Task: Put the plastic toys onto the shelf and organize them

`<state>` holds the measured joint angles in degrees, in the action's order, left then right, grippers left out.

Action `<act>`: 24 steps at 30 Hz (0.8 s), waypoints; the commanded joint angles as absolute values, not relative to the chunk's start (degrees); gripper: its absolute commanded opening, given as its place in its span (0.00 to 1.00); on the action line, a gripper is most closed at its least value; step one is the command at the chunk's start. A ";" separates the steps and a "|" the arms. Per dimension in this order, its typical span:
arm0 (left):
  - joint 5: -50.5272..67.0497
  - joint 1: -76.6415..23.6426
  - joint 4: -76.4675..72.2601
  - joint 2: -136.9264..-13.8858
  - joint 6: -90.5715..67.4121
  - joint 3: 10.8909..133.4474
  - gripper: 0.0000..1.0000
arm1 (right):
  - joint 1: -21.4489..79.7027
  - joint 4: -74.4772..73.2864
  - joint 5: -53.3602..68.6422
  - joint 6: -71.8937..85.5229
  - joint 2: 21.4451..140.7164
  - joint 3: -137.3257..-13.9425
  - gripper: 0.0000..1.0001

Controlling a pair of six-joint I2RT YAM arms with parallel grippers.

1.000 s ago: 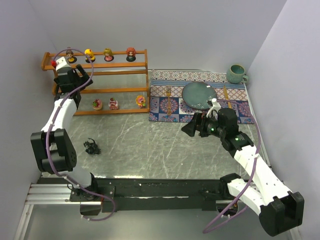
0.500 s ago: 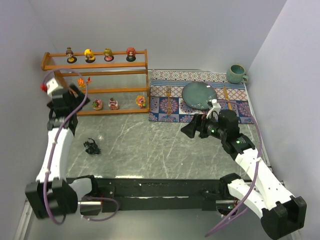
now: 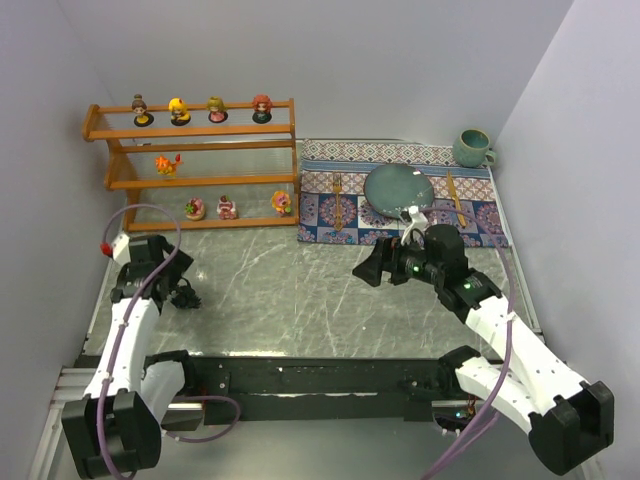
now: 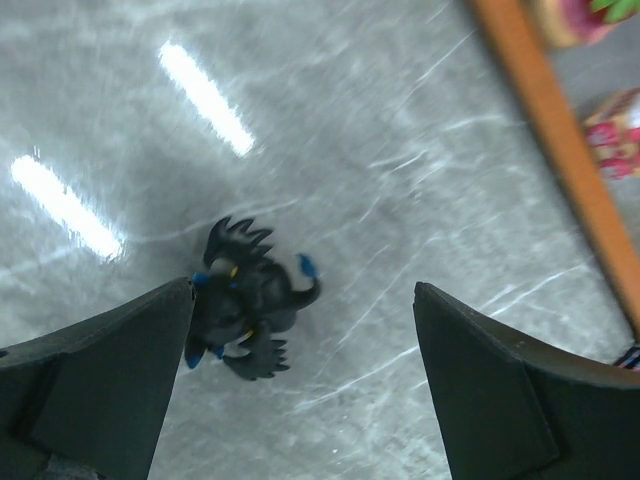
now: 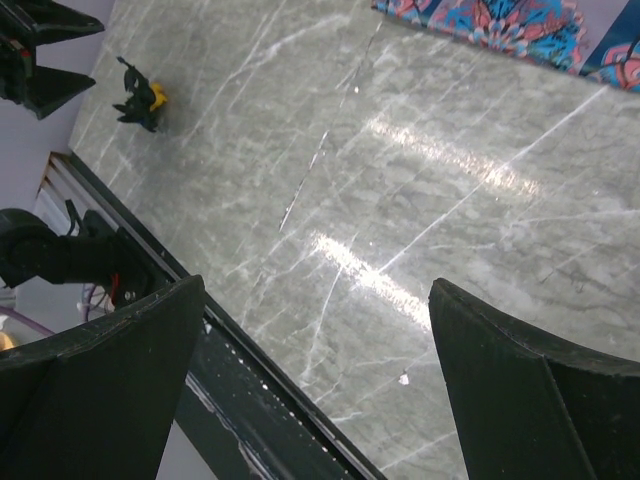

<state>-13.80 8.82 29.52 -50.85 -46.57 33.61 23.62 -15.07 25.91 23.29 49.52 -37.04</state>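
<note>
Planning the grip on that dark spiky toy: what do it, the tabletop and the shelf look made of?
Dark spiky toy: likely hard moulded plastic, slightly glossy, crisp spikes, blue and yellow spots. Tabletop: polished grey stone or marble-look laminate; veined, mirrors the lights. Shelf: orange-brown wood, seemingly varnished slats.

The left arm (image 3: 125, 335) bends low on its own side. The left gripper (image 4: 303, 290) points down, and its fingers (image 4: 95, 370) are spread wide. The right arm (image 3: 500, 325) reaches in toward the middle. The right gripper (image 5: 316, 283) is spread wide too and seems to tilt down a little.
</note>
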 commanded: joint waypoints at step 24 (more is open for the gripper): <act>-4.21 -5.53 17.75 -59.42 -51.68 27.42 0.81 | 27.60 -10.81 25.93 23.99 53.52 -36.91 1.00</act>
